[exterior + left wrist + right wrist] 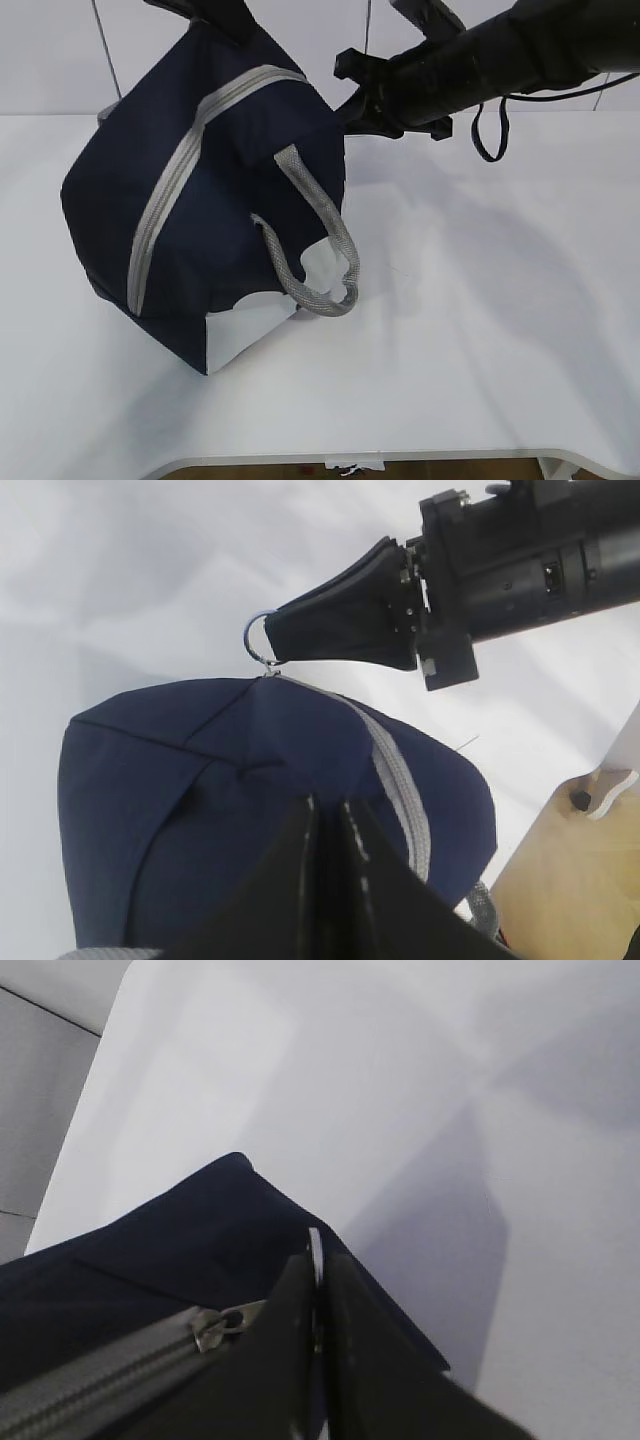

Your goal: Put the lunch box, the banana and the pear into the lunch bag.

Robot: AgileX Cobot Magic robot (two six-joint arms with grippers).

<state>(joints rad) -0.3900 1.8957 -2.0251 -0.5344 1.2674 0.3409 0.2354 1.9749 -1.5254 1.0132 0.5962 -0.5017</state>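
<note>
The navy lunch bag [200, 200] stands tilted on one corner on the white table [480, 330], its grey zipper [165, 200] closed. My left gripper [225, 20] is shut on the fabric at the bag's top; in the left wrist view its jaws [328, 815] pinch the navy cloth [170, 800]. My right gripper [345, 100] is at the bag's upper right end and is shut on the ring pull [258, 640], which also shows in the right wrist view [316, 1245] next to the zipper slider [215, 1325]. The lunch box, banana and pear are out of view.
A grey webbing handle [320, 250] hangs down the bag's white side panel [240, 330]. A black cable loop [490, 130] dangles under the right arm. The table's front edge [400, 458] runs along the bottom. A white wall [570, 870] lies beyond the bag.
</note>
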